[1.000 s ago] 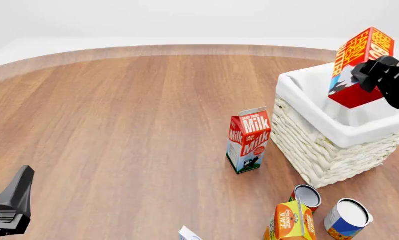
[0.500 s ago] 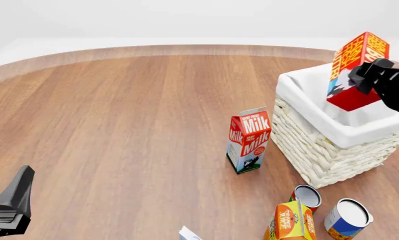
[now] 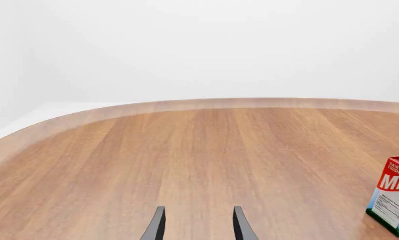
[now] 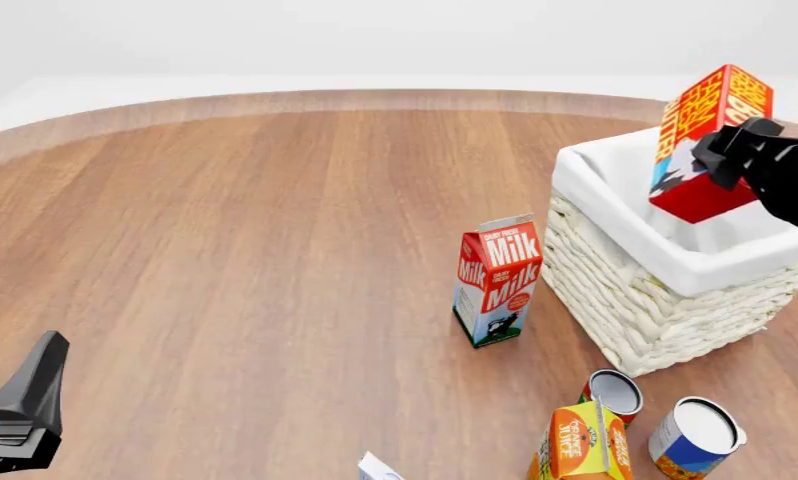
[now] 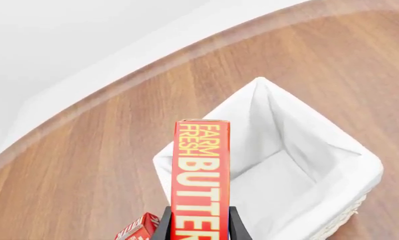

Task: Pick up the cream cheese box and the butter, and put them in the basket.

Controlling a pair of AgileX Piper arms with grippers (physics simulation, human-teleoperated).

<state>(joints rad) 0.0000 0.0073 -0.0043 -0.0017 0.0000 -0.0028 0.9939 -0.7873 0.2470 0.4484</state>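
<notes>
The butter (image 4: 703, 140), a red-orange box with yellow lettering, hangs tilted above the basket (image 4: 639, 290), held by my right gripper (image 4: 733, 152), which is shut on it. In the right wrist view the butter (image 5: 200, 175) stands between the fingers over the basket's white lining (image 5: 299, 170). Only a white corner of the cream cheese box (image 4: 376, 467) shows, at the front edge. My left gripper (image 4: 26, 400) rests at the near left; its fingers (image 3: 157, 225) stand open and hold nothing.
A red milk carton (image 4: 497, 279) stands upright just left of the basket, also seen in the left wrist view (image 3: 394, 200). An orange juice carton (image 4: 579, 445) and two cans (image 4: 614, 395) (image 4: 695, 437) crowd the near right.
The right gripper has carried the butter slightly left and down, further over the basket's opening. The left arm has not moved.
</notes>
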